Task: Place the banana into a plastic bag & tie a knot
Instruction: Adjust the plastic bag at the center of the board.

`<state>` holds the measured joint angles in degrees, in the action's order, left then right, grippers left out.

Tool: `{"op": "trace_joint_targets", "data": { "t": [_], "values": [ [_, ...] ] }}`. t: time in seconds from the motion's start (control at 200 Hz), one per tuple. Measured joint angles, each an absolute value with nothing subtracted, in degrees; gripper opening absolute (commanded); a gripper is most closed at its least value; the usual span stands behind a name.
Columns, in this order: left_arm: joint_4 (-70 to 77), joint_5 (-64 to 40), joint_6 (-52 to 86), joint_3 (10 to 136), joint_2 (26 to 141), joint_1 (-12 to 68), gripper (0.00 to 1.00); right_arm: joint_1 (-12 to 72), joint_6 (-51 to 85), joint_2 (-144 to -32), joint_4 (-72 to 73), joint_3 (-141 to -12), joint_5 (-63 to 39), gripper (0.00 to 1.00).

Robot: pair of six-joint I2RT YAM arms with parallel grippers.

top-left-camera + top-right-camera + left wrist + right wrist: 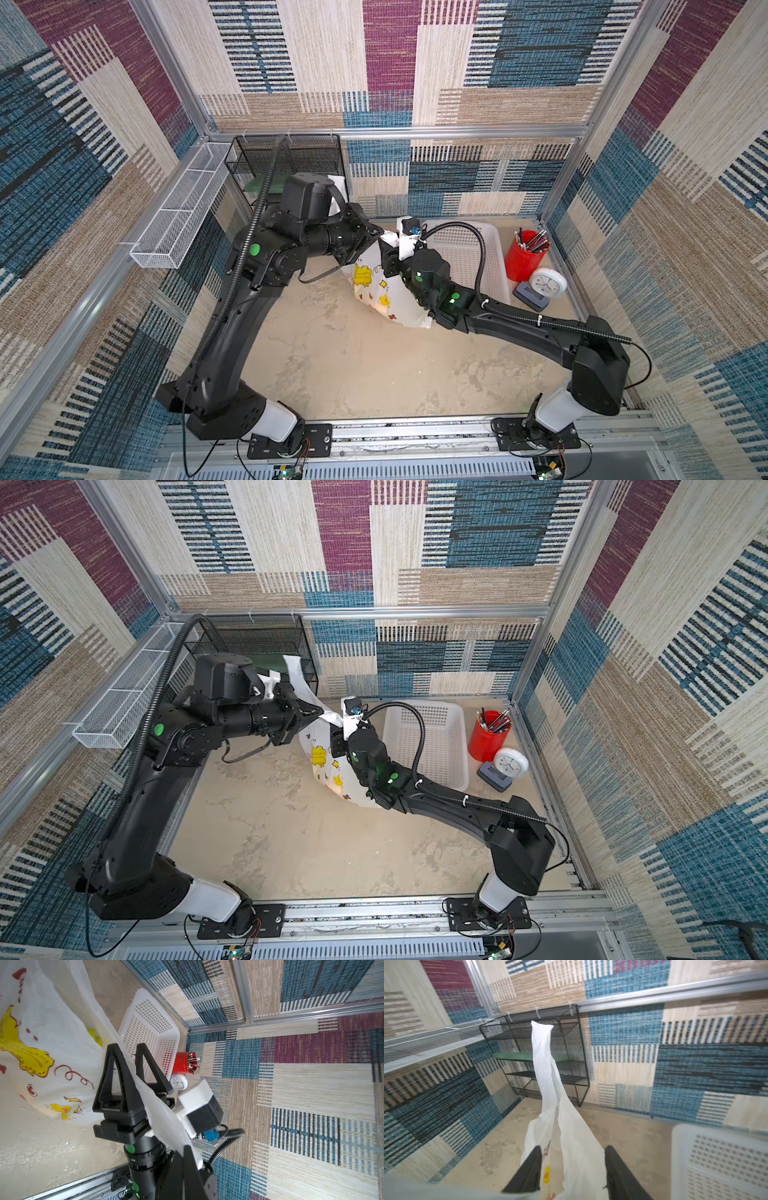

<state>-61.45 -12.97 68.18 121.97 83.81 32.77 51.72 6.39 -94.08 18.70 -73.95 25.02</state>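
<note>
Tying stage: the left gripper [313,713] has its jaws clamped on a taut handle strip [544,1059] of the plastic bag [382,295]. The right gripper [573,1148] has its jaws apart, the bag's neck between them. Next, probably: close there, then loop the strip around.

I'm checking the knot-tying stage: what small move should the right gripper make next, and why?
Probably close the right gripper on the plastic bag. Its jaws stand apart with the bag's white handle strip rising between them, while the left gripper is shut on bag plastic. No knot shows yet, so both need a hold.
</note>
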Motion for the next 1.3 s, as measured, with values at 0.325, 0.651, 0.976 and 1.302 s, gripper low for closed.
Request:
{"op": "trace_joint_targets", "data": {
  "t": [0.325, 0.651, 0.976, 1.302],
  "values": [
    [-61.5, -5.3, 67.4, 120.0, 78.3, 32.8, 0.0, 47.9, 0.4, -101.0, 19.5, -85.3, 1.2, 0.21],
    [-61.6, -2.9, 66.6, 121.6, 78.6, 32.9, 0.0, 44.2, -9.1, -103.9, 8.4, -92.2, -30.9, 0.0],
    [-61.5, -5.2, 66.4, 115.9, 80.8, 32.9, 0.0, 39.5, -18.1, -101.9, -4.6, -86.5, -47.2, 0.06],
    [-57.0, -9.5, 66.2, 96.3, 74.1, 24.6, 0.0, 37.9, -16.9, -97.4, -5.0, -73.8, -43.5, 0.62]
  ]
}}
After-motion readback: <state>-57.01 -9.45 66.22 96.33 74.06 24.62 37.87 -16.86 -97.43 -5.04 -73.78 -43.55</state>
